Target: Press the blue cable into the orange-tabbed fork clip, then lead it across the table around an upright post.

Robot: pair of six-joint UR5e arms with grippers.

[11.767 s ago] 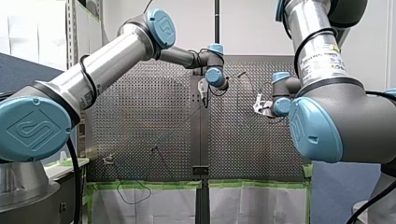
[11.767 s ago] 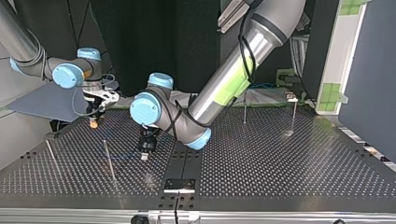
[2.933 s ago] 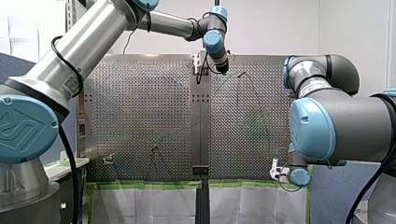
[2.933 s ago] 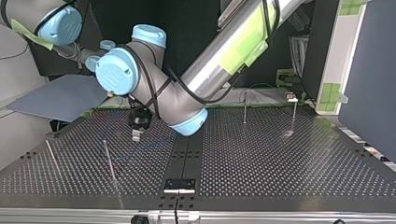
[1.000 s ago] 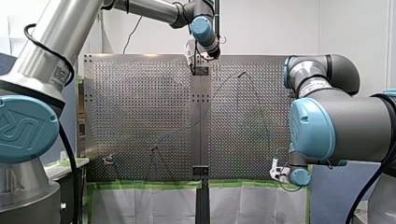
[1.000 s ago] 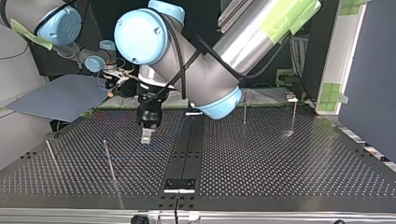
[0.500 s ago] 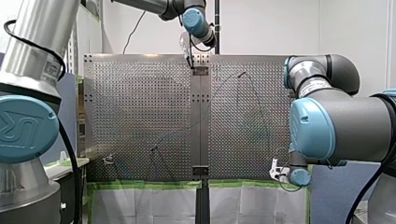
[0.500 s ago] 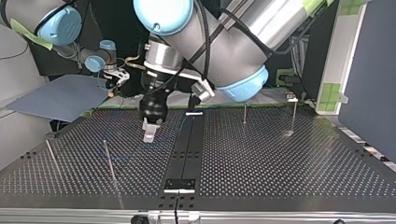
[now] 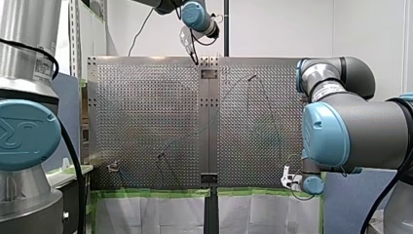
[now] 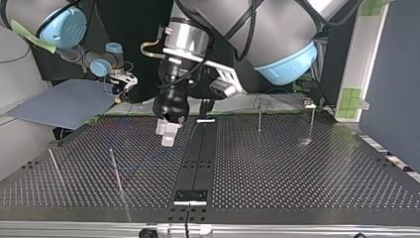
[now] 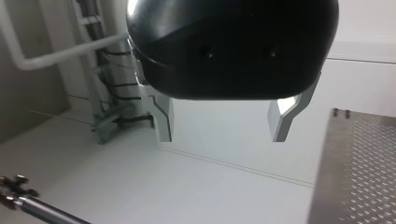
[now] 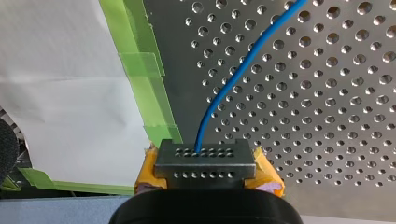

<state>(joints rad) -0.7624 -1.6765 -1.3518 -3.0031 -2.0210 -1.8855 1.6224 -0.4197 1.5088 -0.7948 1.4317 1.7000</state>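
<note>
Left gripper (image 11: 222,133) gaped empty above table (image 12: 327,116) | right gripper (image 12: 204,161) pinched cable (image 12: 243,70) at table's edge | I feared a tug would slide cable through the pads.

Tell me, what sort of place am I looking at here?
Probably a robotics test lab: my left arm and my right arm work at a perforated metal table fitted with upright posts, with a blue cable laid across it.

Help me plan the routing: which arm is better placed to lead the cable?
Probably right: my right gripper is shut on the blue cable; my left gripper hangs open and empty.
</note>
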